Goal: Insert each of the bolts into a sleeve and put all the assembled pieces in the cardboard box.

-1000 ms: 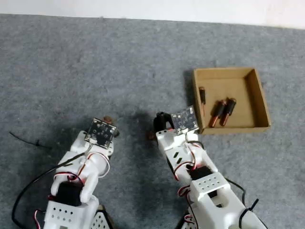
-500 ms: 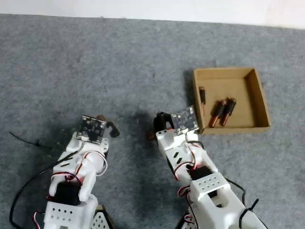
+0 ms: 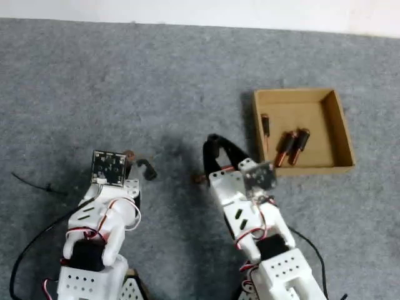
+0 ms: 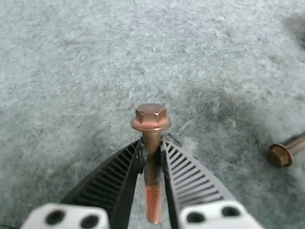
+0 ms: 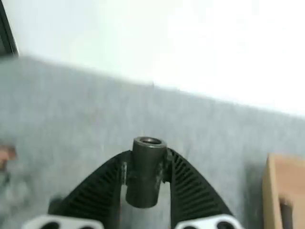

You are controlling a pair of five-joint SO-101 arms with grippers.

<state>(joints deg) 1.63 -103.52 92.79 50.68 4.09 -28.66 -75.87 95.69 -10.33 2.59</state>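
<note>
Close to box rim, right pincer grips sleeve.

I seem to work in a small robotics lab: a counter covered in grey felt, a plain white wall behind, and looped wires bare on my white plastic left arm.

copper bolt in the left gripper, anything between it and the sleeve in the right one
Nothing visible: only grey carpet between the copper hex-head bolt and the dark metal sleeve; a loose bolt lies near the sleeve.
</note>
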